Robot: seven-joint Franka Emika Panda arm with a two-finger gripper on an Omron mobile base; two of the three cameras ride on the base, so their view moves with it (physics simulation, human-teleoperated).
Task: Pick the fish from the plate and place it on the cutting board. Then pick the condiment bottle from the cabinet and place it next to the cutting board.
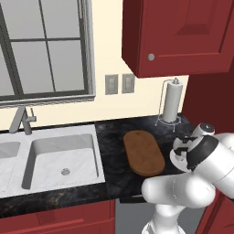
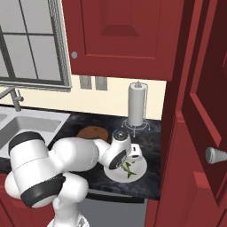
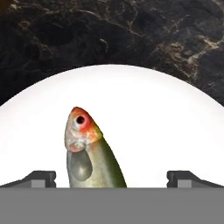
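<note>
a black marble-veined counter [image 1: 114,132] runs under a cream wall, with red base cupboards below it. set into the counter at the left is a pale double sink [image 1: 64,160] with a grey faucet [image 1: 20,119] behind it, and above that a grey-framed window [image 1: 43,48]. two grey wall outlets [image 1: 119,83] sit between the window and a red wall cupboard [image 1: 176,34] with a single round silver knob. a paper towel roll [image 1: 171,101] stands upright on a wire holder at the back of the counter, below that cupboard. the tall dark red cabinet [image 2: 195,133] rises at the right end of the counter, one of its doors carrying a silver knob.

the brown wooden cutting board [image 1: 143,152] lies flat on the counter between the sink and the plate, bare on top. the white plate [image 2: 137,170] sits just right of the board, near the front edge of the counter. the fish [image 3: 89,155] lies on the plate, red-orange head and grey-green body; in the right base view its greenish tail pokes out from under the hand.

the gripper [image 3: 111,179] hangs right over the plate, pointing down, its two dark fingertips [image 3: 40,178] spread wide on either side of the fish's body, holding nothing.
</note>
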